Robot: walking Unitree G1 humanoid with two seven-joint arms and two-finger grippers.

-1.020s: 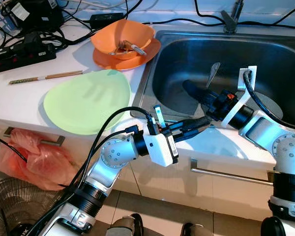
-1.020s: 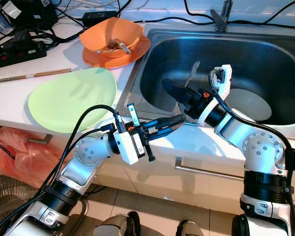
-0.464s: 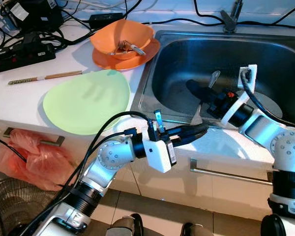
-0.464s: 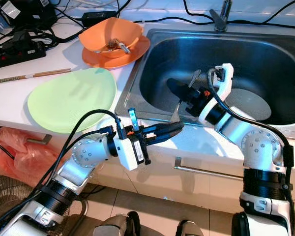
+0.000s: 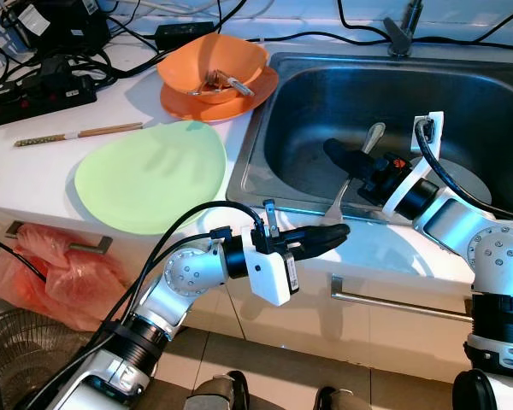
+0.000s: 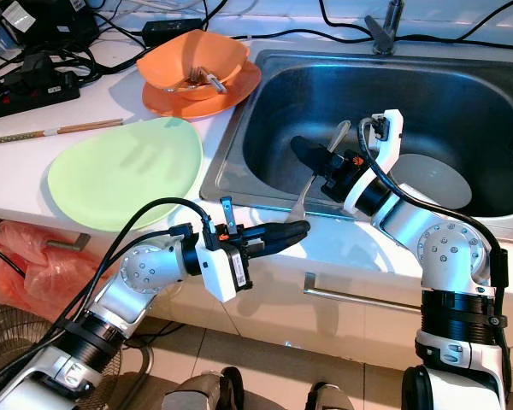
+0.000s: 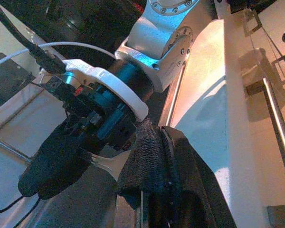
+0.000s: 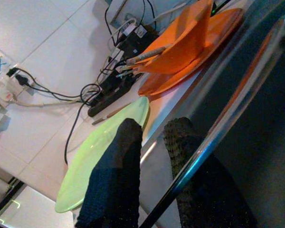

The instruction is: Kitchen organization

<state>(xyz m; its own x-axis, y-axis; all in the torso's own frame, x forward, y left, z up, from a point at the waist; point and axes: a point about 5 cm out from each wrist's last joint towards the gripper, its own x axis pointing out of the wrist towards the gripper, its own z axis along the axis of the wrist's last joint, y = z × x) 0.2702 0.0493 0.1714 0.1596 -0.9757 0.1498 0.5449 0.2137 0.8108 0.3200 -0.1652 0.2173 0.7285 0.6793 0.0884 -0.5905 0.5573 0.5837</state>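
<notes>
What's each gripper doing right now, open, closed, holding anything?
Left gripper: closed, empty, at the counter's front edge.
Right gripper: closed on the fork over the sink.

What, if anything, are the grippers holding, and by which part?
The right gripper holds a metal fork around mid-handle, above the sink. The left gripper holds nothing.

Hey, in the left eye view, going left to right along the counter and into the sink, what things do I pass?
Chopsticks → green plate → orange bowl on its orange plate → fork held by the right hand → white dish in the sink.
</notes>
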